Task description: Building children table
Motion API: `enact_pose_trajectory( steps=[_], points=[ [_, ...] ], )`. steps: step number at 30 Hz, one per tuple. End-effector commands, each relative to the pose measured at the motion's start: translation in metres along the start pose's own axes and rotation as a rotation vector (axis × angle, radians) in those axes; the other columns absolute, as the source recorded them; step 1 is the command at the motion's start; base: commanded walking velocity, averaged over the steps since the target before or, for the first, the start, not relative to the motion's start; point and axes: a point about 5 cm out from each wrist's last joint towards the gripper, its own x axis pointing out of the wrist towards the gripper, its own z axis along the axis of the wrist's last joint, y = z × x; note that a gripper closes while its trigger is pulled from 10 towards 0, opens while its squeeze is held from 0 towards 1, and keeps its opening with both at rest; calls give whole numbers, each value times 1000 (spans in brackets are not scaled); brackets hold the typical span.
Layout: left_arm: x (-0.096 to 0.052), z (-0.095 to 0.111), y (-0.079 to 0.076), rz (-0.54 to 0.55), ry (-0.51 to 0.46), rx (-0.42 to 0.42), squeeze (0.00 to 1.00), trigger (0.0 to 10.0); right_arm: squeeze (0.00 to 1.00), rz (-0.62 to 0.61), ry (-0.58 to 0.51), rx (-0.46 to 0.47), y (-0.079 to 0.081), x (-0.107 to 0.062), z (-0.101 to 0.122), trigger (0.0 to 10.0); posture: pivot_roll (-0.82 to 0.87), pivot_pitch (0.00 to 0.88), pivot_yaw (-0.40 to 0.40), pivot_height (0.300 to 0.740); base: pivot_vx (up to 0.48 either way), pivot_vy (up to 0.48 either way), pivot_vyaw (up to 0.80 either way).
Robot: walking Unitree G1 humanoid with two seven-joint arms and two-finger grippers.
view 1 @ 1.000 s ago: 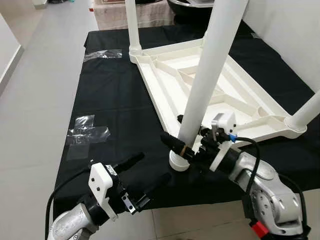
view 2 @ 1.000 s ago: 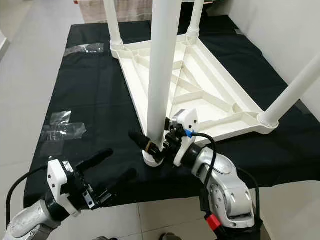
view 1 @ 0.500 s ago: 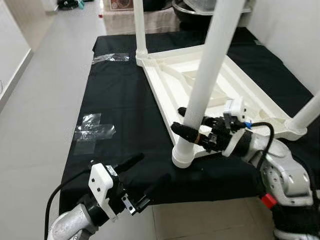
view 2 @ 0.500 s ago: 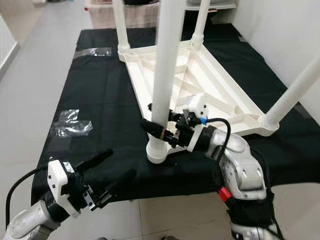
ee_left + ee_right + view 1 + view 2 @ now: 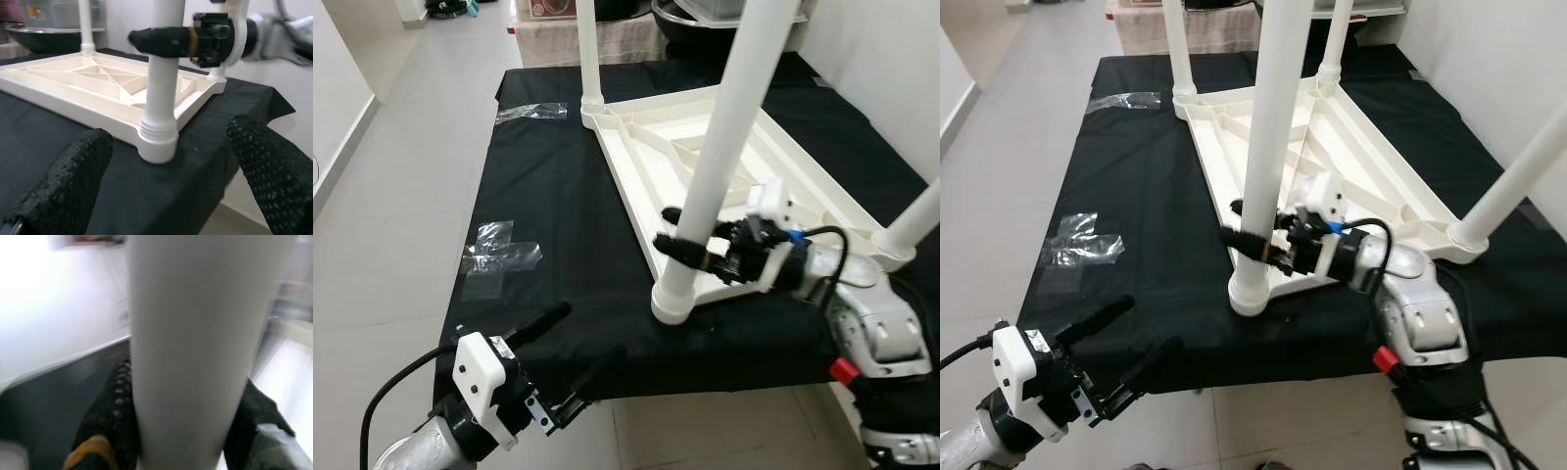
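While clamping the leg [image 5: 720, 166], right claw [image 5: 685, 233] blurs close-up.

The near table leg [image 5: 724, 147] runs off the top of both eye views, its upper end unseen — in the right wrist view it is a blurred white column. The right gripper [image 5: 680, 230] has one finger hidden behind that leg.

White table [image 5: 783, 181], black cloth [image 5: 558, 215]
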Motion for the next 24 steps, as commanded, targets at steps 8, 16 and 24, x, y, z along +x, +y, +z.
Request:
enact_pose_trajectory(
  steps=[8,16,24],
  points=[
    [2,-14,-6,5,13,-65,0,10000,0,-590,425,147,16,-71,-65,0,-1,167,-30,740,0,0,0],
    [2,-18,-6,4,14,-106,0,10000,1000,-431,182,29,-6,-34,-24,10000,-14,168,-20,740,0,0,0],
    [4,-19,-8,-4,8,-115,0,10000,1000,-87,8,-13,-11,-26,20,10000,-6,175,-18,740,0,0,0]
  ],
)
